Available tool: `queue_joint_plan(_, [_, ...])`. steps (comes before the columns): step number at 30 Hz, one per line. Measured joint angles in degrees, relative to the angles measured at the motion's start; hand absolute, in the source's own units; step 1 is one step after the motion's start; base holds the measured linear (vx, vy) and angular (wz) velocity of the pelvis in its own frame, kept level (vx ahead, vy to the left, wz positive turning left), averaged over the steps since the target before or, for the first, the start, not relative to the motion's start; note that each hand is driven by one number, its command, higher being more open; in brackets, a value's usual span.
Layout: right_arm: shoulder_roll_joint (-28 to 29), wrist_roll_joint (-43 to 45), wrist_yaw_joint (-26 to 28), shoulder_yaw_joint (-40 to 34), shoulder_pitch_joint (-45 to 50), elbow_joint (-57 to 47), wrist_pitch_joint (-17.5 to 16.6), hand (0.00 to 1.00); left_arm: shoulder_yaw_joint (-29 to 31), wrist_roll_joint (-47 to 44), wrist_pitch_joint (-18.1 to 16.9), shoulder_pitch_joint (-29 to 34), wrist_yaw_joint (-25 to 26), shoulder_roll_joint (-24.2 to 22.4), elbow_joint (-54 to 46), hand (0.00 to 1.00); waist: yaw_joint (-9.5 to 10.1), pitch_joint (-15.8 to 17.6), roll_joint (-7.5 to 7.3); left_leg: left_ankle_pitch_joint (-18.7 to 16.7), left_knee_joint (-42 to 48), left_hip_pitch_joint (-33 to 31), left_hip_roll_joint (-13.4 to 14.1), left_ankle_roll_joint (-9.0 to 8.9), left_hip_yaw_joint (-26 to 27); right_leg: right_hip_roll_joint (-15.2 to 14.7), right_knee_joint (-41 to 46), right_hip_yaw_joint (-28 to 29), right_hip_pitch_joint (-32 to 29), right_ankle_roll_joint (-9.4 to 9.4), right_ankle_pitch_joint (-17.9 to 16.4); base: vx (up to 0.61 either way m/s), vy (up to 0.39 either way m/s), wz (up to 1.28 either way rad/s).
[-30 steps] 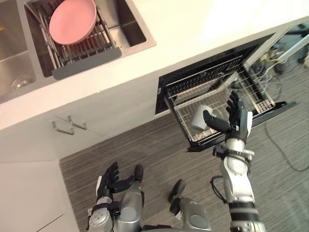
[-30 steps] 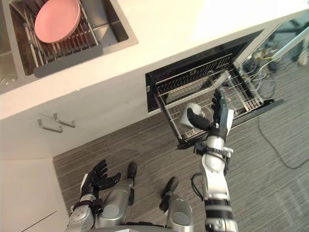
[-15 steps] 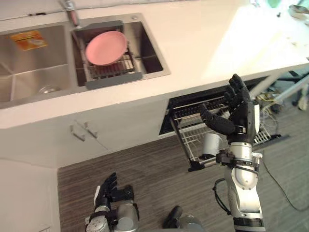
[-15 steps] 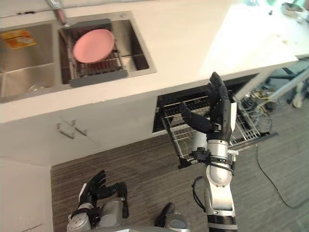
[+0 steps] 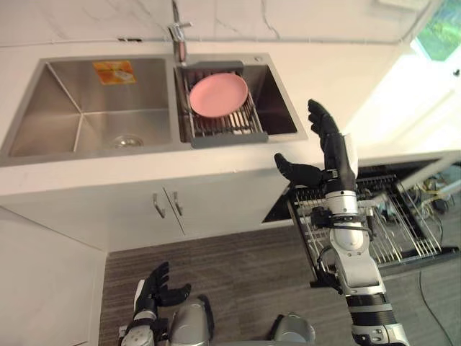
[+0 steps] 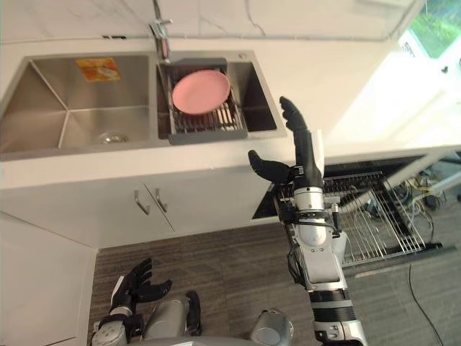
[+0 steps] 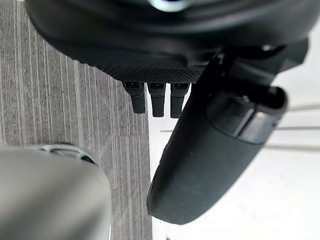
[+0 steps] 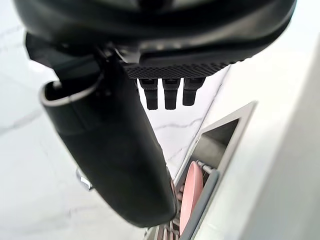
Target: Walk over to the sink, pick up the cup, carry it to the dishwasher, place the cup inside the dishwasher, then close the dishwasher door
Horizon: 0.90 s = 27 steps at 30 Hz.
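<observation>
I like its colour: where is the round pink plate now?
In the head views, the round pink plate rests on a dark wire rack in the right basin of the steel sink, by the tap, left of the raised right hand.

Dishwasher rack [image 5: 396,231] partly hidden behind right arm [image 5: 354,265] (near-left corner covered).

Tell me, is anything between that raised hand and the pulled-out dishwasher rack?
Nothing visible is. The right hand, fingers straight and holding nothing, is up by the counter edge; the dishwasher rack sits pulled out below it.
</observation>
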Motion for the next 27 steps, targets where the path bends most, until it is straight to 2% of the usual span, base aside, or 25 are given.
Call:
queue_joint_plan(2, [-1.9,-0.2,-0.5,0.0,-0.9,0.0,0.1,0.9,-1.0,0.0,0.0,-0.1,0.1,0.5,0.2,0.9,-0.58,-0.2,-0.17,0.0,0.1,0.1,-0.8,-0.8,-2.3,1.9,-3.9,1.7,-2.1,-0.03,0.7,0.26,-0.101,0.89])
queue_joint_plan(3, [-2.7,-0.8,-0.9,-0.1,-1.1,0.0,0.2,0.9,-1.5,0.0,0.0,-0.1,0.1,1.2,0.3,0.9,-1.09,-0.6,-0.63,-0.8,1.1,0.1,-1.6,-1.4,-4.6,3.2,-7.1,3.3,-2.7,-0.61,4.6,0.32,-0.161,1.08])
queue_joint_plan(4, [-3.2,-1.4,-1.1,-0.2,-0.9,0.1,0.6,0.9,-1.8,0.0,0.0,-0.2,0.3,1.2,1.4,0.9,-1.5,-1.4,0.45,-2.1,2.9,-0.1,-0.7,-2.63,-7.1,4.1,-7.3,2.2,-1.3,-0.05,5.7,0.34,-0.175,0.93])
queue_joint_plan(6, [-3.2,-1.7,-1.1,-0.2,-1.1,0.1,1.0,0.9,-2.0,0.0,0.0,0.1,0.3,0.7,1.4,0.9,-0.51,-3.0,1.64,-2.7,4.1,-1.1,1.8,-3.69,-7.2,6.7,-10.5,0.4,0.4,-0.63,5.5,0.38,-0.172,0.41])
queue_joint_plan(7, [-3.2,-2.3,-1.3,-0.2,-1.3,0.1,1.1,0.9,-2.2,0.0,0.0,0.0,0.3,0.4,1.4,0.9,-0.11,-3.2,2.03,-2.9,6.4,-1.8,4.1,-4.0,-6.5,8.9,-14.2,-1.3,3.3,-1.14,5.8,0.36,-0.157,0.26])
queue_joint_plan(9, [-3.2,-2.5,-1.4,0.0,-1.3,0.4,1.3,0.9,-2.2,0.0,0.1,-0.2,-0.1,0.4,1.3,0.9,0.4,-3.2,2.0,-2.5,13.4,-3.5,6.1,-4.58,-5.0,10.5,-17.7,-1.7,7.0,-1.53,6.1,0.32,-0.116,0.18])
queue_joint_plan(10, [-3.2,-2.8,-1.8,0.2,-1.7,0.9,1.4,0.9,-2.2,0.0,0.1,-0.6,-0.1,0.5,1.2,0.9,1.27,-3.1,1.67,-2.9,19.2,-6.0,7.5,-5.25,-3.8,10.6,-19.4,-1.4,9.5,-1.53,6.1,0.35,-0.054,0.03])
queue_joint_plan(12, [-3.2,-3.6,-2.4,0.6,-3.5,1.8,1.3,0.9,-2.3,0.0,0.0,-1.9,0.0,0.4,1.2,0.9,1.27,-2.9,1.03,-3.8,15.1,-8.4,7.7,-5.5,-3.3,9.1,-19.9,-0.9,10.8,-1.5,6.1,0.27,0.064,-0.06])
queue_joint_plan(13, [-3.8,-3.6,-2.5,0.6,-5.0,2.7,1.3,0.9,-2.3,0.0,-0.1,-2.5,0.0,-0.3,1.1,0.9,1.21,-2.9,0.99,-0.1,4.4,-9.0,7.1,-6.16,-3.2,8.1,-19.9,-0.7,10.9,-1.04,6.2,0.21,0.156,-0.17])
queue_joint_plan(14, [-4.3,-3.9,-2.6,0.5,-5.6,3.5,1.3,0.9,-2.3,0.0,-0.1,-2.4,0.0,-0.7,1.2,0.9,1.47,-3.0,1.43,10.1,-0.1,-8.7,7.0,-7.55,-4.0,8.1,-20.1,-0.1,11.3,-0.03,6.4,0.22,0.187,-0.24])
queue_joint_plan(15, [-4.1,-4.1,-2.7,0.6,-5.6,4.2,1.4,0.9,-2.2,-0.1,0.0,-2.5,-0.1,-0.6,1.3,0.9,1.82,-2.9,0.72,9.9,-0.7,-7.9,6.4,-7.29,-3.9,7.8,-20.6,0.4,11.7,0.73,6.6,0.18,0.149,-0.04])
queue_joint_plan(16, [-4.3,-4.6,-2.7,0.5,-5.7,5.3,1.5,0.9,-2.3,0.0,-0.2,-2.6,0.3,0.1,1.1,0.9,1.36,-3.2,-0.49,10.3,-2.6,-7.0,4.7,-6.69,-3.9,6.5,-21.7,0.6,12.2,1.59,7.3,0.21,0.178,0.17])
queue_joint_plan(17, [-4.5,-4.7,-2.6,0.4,-6.3,6.3,1.5,0.9,-2.4,0.0,-0.2,-2.6,0.3,0.2,1.0,0.9,1.11,-3.1,-0.96,10.0,-2.7,-6.5,3.7,-6.19,-3.9,5.8,-22.6,0.7,13.1,1.92,7.9,0.21,0.189,0.24])
queue_joint_plan(19, [-4.5,-4.9,-2.1,0.7,-7.3,7.9,1.7,0.9,-2.2,0.0,-0.1,-2.0,0.4,0.2,0.8,0.9,1.56,-3.0,-0.84,9.7,-3.2,-5.1,3.3,-5.56,-3.7,5.5,-23.1,1.1,14.4,1.67,8.9,0.13,0.137,0.06])
queue_joint_plan(22, [-5.0,-7.1,-2.0,2.2,-8.5,8.8,1.6,0.9,-1.1,0.1,-0.1,-0.5,0.4,0.9,0.6,0.9,2.35,-3.0,-0.79,9.7,-6.1,-2.0,3.2,-5.56,-2.5,5.4,-23.4,3.1,15.2,1.69,9.3,0.07,0.039,-0.12])
queue_joint_plan(27, [-5.8,-9.1,-1.1,2.9,-8.9,12.6,1.9,0.9,-0.6,1.1,-0.1,0.3,0.4,0.9,1.6,0.9,1.84,-3.0,-0.71,12.0,-10.0,-0.6,3.0,-6.22,-1.1,5.4,-25.1,4.2,15.1,2.3,9.7,-0.01,-0.045,-0.18])
